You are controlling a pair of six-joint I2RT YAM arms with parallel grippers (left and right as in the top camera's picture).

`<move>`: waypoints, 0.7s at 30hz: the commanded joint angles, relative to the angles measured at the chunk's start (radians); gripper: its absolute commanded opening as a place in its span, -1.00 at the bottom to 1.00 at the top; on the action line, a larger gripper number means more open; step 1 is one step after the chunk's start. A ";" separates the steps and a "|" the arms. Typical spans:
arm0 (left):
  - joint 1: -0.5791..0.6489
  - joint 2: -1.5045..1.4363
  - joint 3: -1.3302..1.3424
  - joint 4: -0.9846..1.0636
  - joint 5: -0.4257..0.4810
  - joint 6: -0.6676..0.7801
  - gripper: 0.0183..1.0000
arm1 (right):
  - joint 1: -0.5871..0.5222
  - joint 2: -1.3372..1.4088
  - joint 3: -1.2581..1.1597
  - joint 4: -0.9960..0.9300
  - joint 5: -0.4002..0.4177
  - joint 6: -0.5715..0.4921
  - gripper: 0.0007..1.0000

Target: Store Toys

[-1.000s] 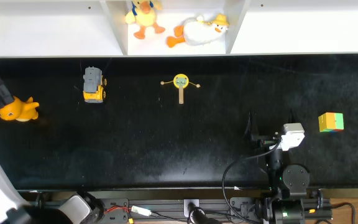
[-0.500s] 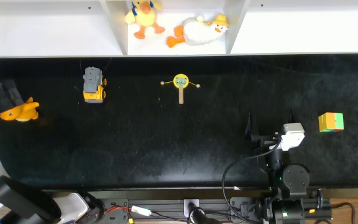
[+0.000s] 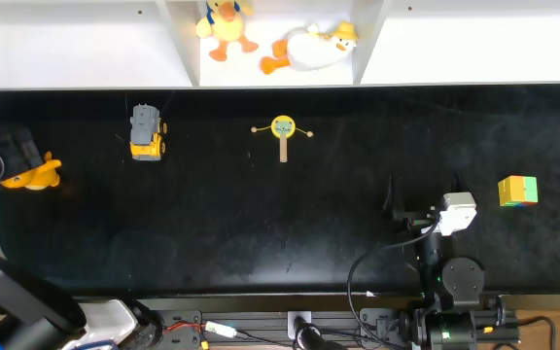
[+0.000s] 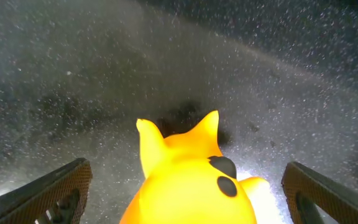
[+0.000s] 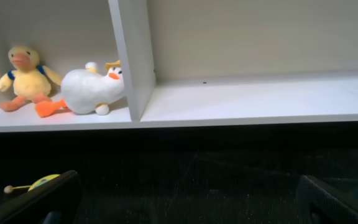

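We log the yellow toy (image 4: 188, 180) at the worktop's (image 3: 261, 214) far left, centred between the spread-apart fingers (image 4: 48, 193) of the left end effector (image 3: 19, 156), not yet clamped; the right arm (image 3: 442, 243) stands well apart.

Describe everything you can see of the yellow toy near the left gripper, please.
The yellow toy looks like smooth, glossy plastic, an orange-yellow animal figure with two pointed tips and two black spots. It sits on the black mat at the far left of the work surface. The left gripper is over it, its open fingers on either side; no contact is visible.
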State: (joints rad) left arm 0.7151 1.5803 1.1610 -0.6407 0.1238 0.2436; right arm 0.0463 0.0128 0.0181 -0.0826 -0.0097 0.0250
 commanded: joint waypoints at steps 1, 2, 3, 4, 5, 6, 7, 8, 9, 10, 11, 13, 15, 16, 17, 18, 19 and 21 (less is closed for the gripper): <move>0.004 0.003 -0.055 0.021 0.004 0.015 1.00 | -0.001 -0.008 -0.013 0.004 0.010 -0.006 0.99; 0.004 0.003 -0.060 0.023 0.005 0.014 1.00 | -0.001 -0.008 -0.013 0.004 0.010 -0.006 0.99; 0.004 0.003 -0.062 0.024 0.007 0.014 0.99 | -0.001 -0.008 -0.013 0.004 0.010 -0.006 0.99; 0.004 0.003 -0.062 0.024 0.007 0.014 1.00 | -0.001 -0.008 -0.013 0.004 0.010 -0.006 0.99; 0.004 0.003 -0.062 0.027 0.008 0.014 1.00 | -0.001 -0.008 -0.013 0.004 0.010 -0.006 0.99; 0.004 0.003 -0.062 0.032 0.012 0.014 0.99 | -0.001 -0.008 -0.013 0.004 0.010 -0.006 0.99; 0.004 0.003 -0.062 0.035 0.018 0.013 0.95 | -0.001 -0.008 -0.013 0.004 0.010 -0.006 0.99; 0.004 0.003 -0.062 0.038 0.023 0.011 0.89 | -0.001 -0.008 -0.013 0.004 0.010 -0.006 0.99; 0.004 0.003 -0.062 0.039 0.032 0.011 0.84 | -0.001 -0.008 -0.013 0.004 0.010 -0.006 0.99; 0.004 0.003 -0.062 0.040 0.034 0.010 0.78 | -0.001 -0.008 -0.013 0.004 0.010 -0.006 0.99; 0.004 0.003 -0.062 0.040 0.034 0.010 0.72 | -0.001 -0.008 -0.013 0.004 0.010 -0.006 0.99; 0.004 0.003 -0.062 0.040 0.035 0.010 0.68 | -0.001 -0.008 -0.013 0.004 0.010 -0.006 0.99; 0.004 0.003 -0.062 0.038 0.042 0.010 0.63 | -0.001 -0.008 -0.013 0.004 0.010 -0.006 0.99; 0.004 0.003 -0.062 0.037 0.045 0.010 0.60 | -0.001 -0.008 -0.013 0.004 0.010 -0.006 1.00; 0.004 0.003 -0.062 0.037 0.045 0.010 0.58 | -0.001 -0.008 -0.013 0.004 0.010 -0.006 0.99; 0.004 0.003 -0.062 0.037 0.045 0.010 0.54 | -0.001 -0.008 -0.013 0.004 0.010 -0.006 0.99; 0.004 0.003 -0.062 0.038 0.045 0.010 0.50 | -0.001 -0.008 -0.013 0.004 0.010 -0.006 0.99; 0.004 0.003 -0.061 0.037 0.045 0.010 0.44 | -0.001 -0.008 -0.013 0.004 0.010 -0.006 0.99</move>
State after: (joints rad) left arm 0.7151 1.5806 1.1011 -0.6048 0.1467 0.2432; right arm 0.0463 0.0128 0.0181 -0.0826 -0.0097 0.0250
